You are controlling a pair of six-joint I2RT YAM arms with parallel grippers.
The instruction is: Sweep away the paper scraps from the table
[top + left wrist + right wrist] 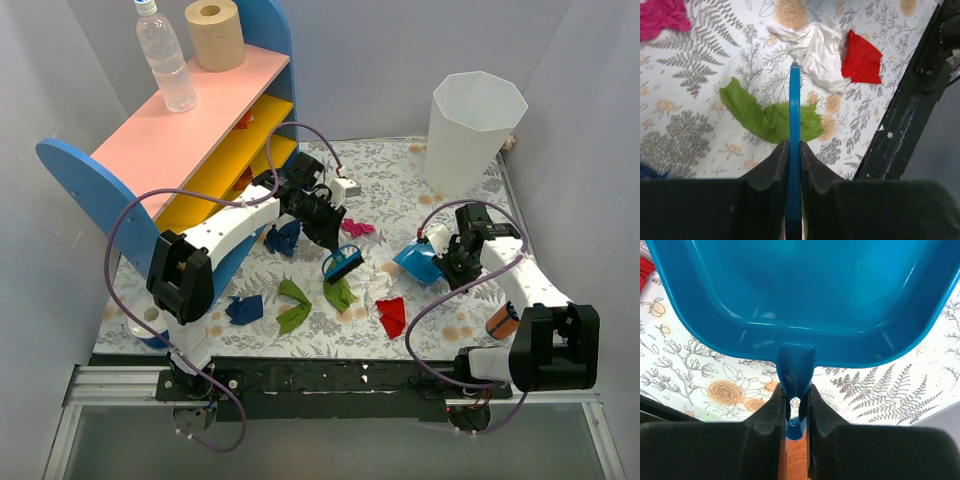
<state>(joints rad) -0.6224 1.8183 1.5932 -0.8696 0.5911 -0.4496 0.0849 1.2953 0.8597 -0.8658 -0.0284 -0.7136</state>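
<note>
Sweeping begins: my left gripper (794,152), clamped on the brush (795,100), hangs over paper scraps (765,120) mid-table (690,150). My right gripper (796,397) pinches the dustpan (800,290) handle. Best practice: bristles low, short strokes toward three o'clock, pan lip flat.

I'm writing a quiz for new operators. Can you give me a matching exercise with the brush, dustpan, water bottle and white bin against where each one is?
1 brush
2 dustpan
3 water bottle
4 white bin

A on top of the shelf
B held by the right gripper
C at the far right corner of the table
D held by the left gripper

Pairs: 1-D, 2-B, 3-A, 4-C
</note>
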